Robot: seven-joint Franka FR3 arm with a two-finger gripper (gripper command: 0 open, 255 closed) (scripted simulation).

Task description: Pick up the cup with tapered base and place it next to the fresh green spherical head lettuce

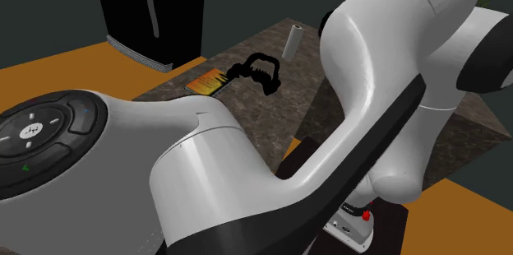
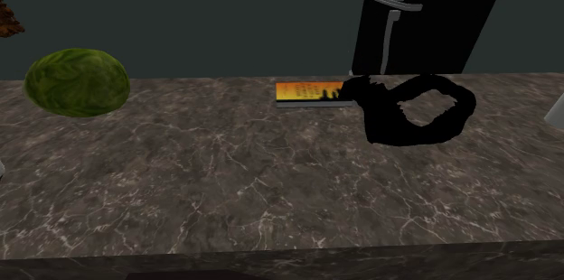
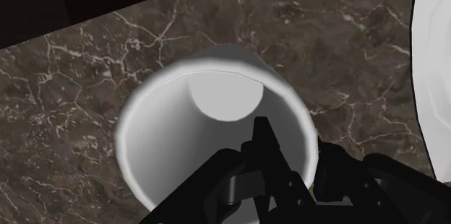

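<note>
Black gripper point(image 3: 298, 144) right over the rim of the white cup point(image 3: 152, 128), clamped or not: cannot tell. Lettuce point(image 2: 77, 81) well apart, by the counter point(image 2: 226, 188) edge.

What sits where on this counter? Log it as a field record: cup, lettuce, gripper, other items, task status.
cup: white cup, standing on the dark marbled counter, mouth open upward
lettuce: green lettuce head, on the left in the second exterior view
gripper: gripper close over the cup's rim
right of the lettuce: orange flat item and black looped object
behind: black fridge
status: cup not yet beside lettuce
</note>
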